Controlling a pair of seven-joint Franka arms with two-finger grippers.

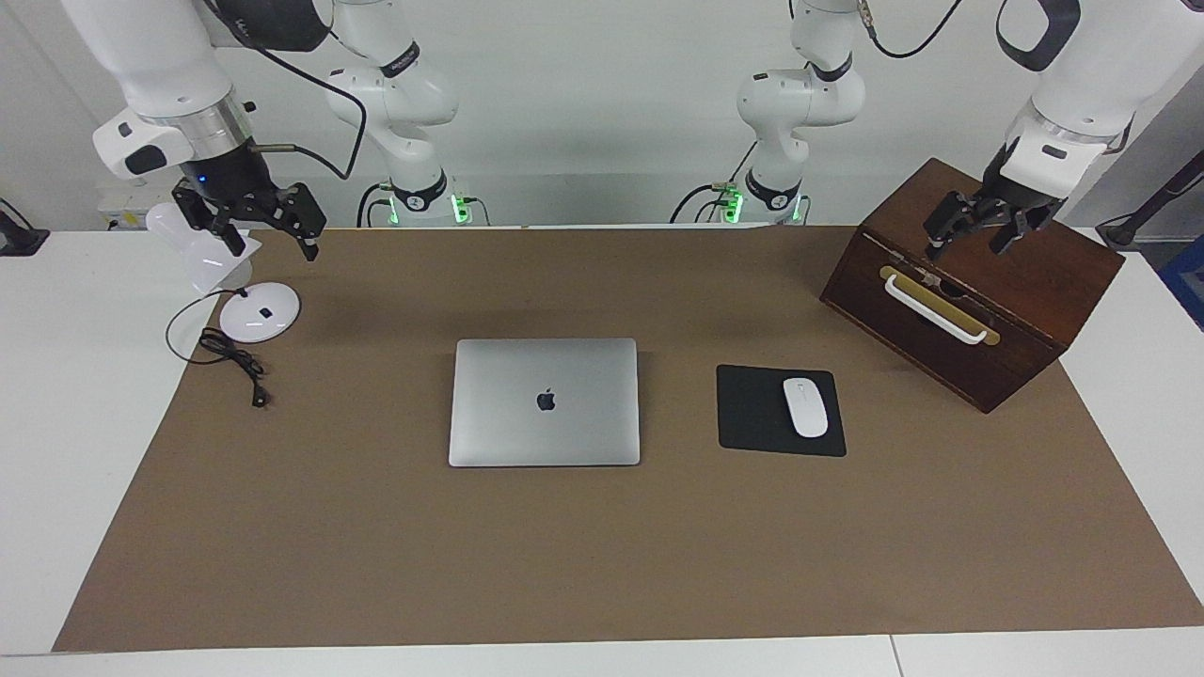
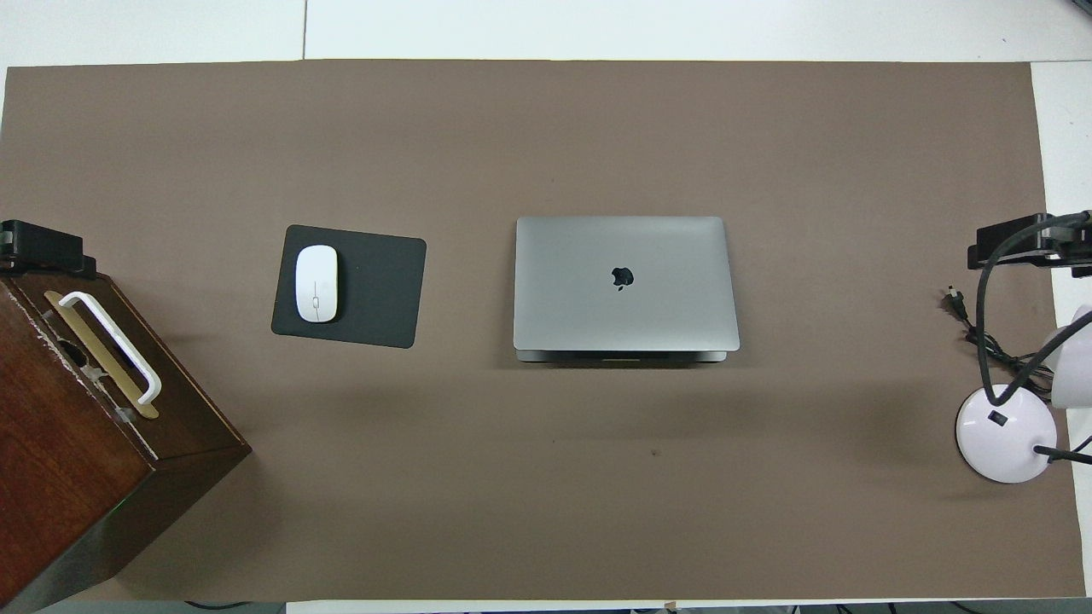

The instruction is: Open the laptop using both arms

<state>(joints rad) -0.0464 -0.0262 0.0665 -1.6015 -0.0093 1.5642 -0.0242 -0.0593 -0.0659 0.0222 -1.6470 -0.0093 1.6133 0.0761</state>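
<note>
The laptop (image 1: 544,402) (image 2: 625,281) lies shut and flat in the middle of the brown mat, silver lid up with the dark apple logo showing. Both arms hang in the air away from it. My left gripper (image 1: 969,244) (image 2: 43,247) is over the top of the wooden box at the left arm's end, fingers apart and empty. My right gripper (image 1: 271,246) (image 2: 1024,243) is over the white desk lamp at the right arm's end, also open and holding nothing. Neither gripper touches the laptop.
A black mouse pad (image 1: 752,409) (image 2: 375,290) with a white mouse (image 1: 805,406) (image 2: 316,283) lies beside the laptop toward the left arm's end. The wooden box (image 1: 978,310) (image 2: 77,443) has a white handle. The lamp (image 1: 259,310) (image 2: 1002,431) trails a black cable (image 1: 235,362).
</note>
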